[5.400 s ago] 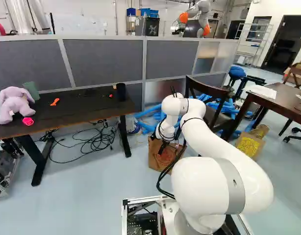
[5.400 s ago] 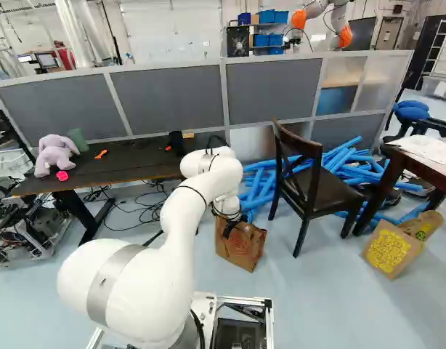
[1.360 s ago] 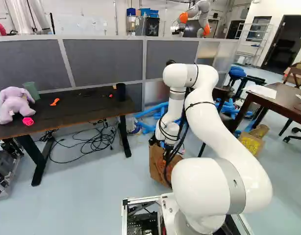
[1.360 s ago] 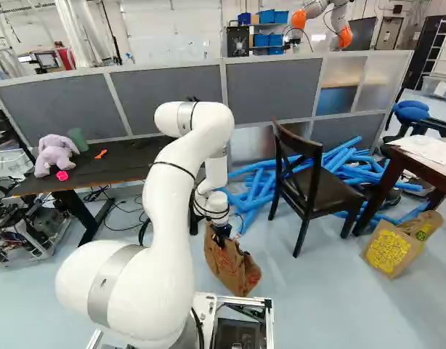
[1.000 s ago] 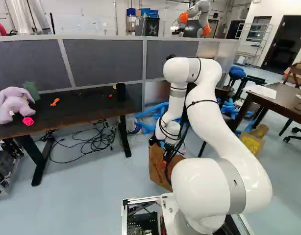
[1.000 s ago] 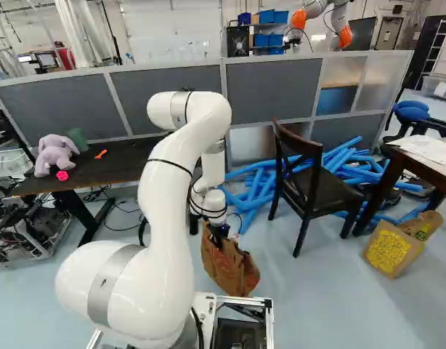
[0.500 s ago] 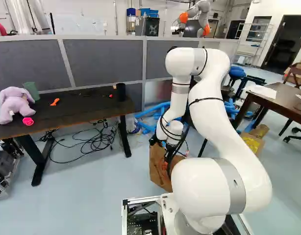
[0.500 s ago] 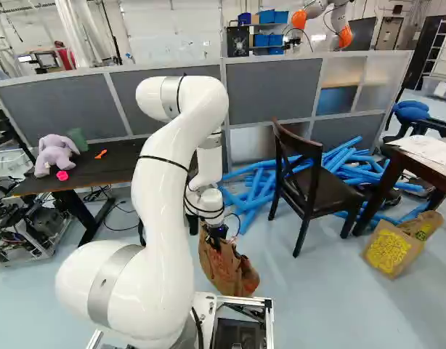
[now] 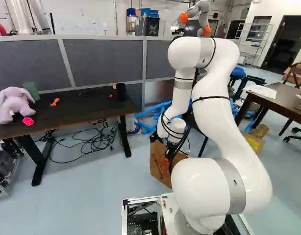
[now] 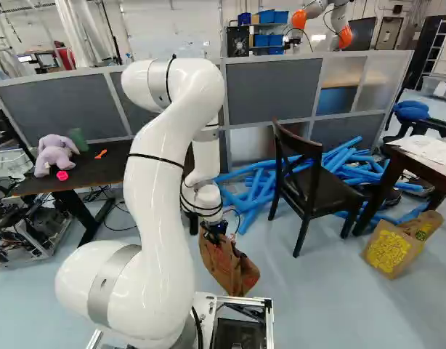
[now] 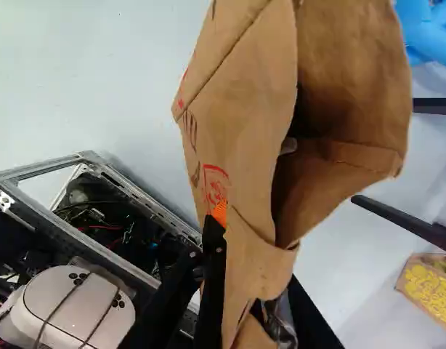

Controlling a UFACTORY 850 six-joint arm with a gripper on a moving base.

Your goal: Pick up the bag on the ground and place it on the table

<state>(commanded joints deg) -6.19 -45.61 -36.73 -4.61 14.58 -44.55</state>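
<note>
Raised and tilted along with the arm (image 10: 157,182) since the earlier frame, one brown paper bag (image 10: 229,270) hangs from the gripper (image 10: 217,228), its two fingers closed on the paper, perhaps just clear of the floor (image 10: 303,298), with one second bag (image 10: 392,249), one chair (image 10: 321,190) and one black table (image 9: 67,110) bearing one purple plush toy (image 9: 15,104) beyond.

At least two paper bags (image 10: 229,270), two dark tables (image 9: 57,110), one plush toy (image 9: 15,102), one green container (image 9: 31,90), one pink object (image 9: 28,121)

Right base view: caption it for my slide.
White robot arm gripping a tilted brown paper bag, wooden chair and blue tubes beyond.
</note>
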